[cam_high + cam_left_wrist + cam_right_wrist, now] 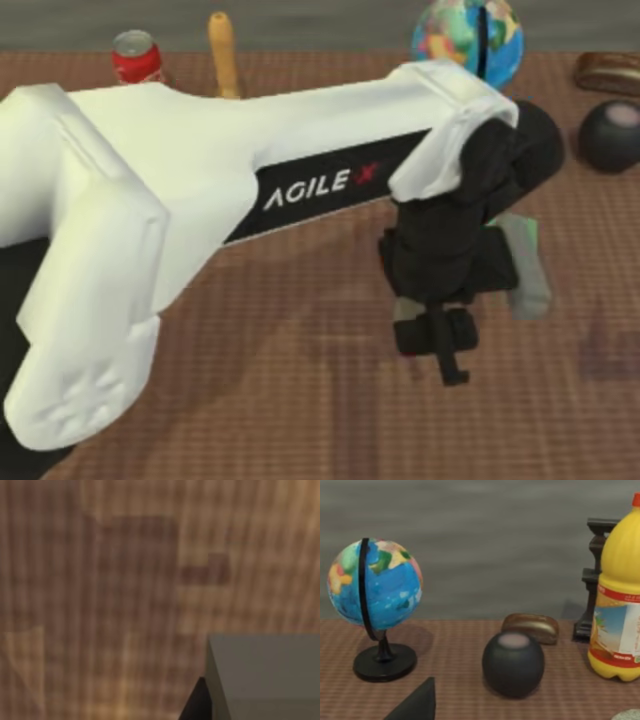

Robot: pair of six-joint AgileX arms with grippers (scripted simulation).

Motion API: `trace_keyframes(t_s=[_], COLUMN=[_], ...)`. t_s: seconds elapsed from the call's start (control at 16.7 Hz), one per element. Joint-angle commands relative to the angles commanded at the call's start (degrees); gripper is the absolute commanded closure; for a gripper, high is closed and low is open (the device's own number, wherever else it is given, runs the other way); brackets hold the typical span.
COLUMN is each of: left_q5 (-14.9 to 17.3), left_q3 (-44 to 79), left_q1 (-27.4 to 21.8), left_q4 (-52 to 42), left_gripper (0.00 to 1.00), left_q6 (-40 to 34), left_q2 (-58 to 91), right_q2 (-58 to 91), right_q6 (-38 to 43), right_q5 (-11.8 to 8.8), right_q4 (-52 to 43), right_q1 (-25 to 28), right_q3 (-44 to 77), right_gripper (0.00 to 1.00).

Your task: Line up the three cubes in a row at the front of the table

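Beige-grey cube (267,675) between left jaws, jaw state unclear, open brown table (300,400) around, right arm unseen.

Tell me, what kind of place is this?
Probably a computer-rendered test tabletop, not a real room: a brown woven table bearing unrelated props, a globe, a yellow bottle, a red can, with a white AgileX arm reaching across.

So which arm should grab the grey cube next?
Left. Its pincer hangs right around the beige-grey cube, while the right arm is out of the top view, facing the globe.
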Motion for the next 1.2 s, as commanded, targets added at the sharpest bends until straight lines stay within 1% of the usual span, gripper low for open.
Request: trace_keyframes(t_s=[0.12, 0.24, 0.54, 0.9, 1.2], left_q5=[-0.02, -0.04, -0.04, -0.01, 0.01], left_q3=[-1.53, -2.20, -2.77, -10.07, -10.79], left_q1=[-3.82, -5.23, -5.13, -5.19, -5.26], left_q4=[0.33, 0.50, 1.42, 12.81, 13.73], left_gripper=[1.00, 1.00, 1.00, 1.00, 1.00], left_q6=[0.08, 0.11, 0.23, 0.09, 0.13], left_q2=[-1.35, -1.97, -1.42, 2.23, 2.67], right_q2=[0.00, 0.00, 0.00, 0.00, 0.00], right_q6=[0.00, 0.00, 0.00, 0.00, 0.00], right_q5=[0.00, 0.00, 0.00, 0.00, 0.00], right_q4=[0.00, 0.00, 0.00, 0.00, 0.00], right_q1=[0.00, 0.00, 0.00, 0.00, 0.00], right_q3=[0.00, 0.00, 0.00, 0.00, 0.00], right_gripper=[0.00, 0.00, 0.00, 0.00, 0.00])
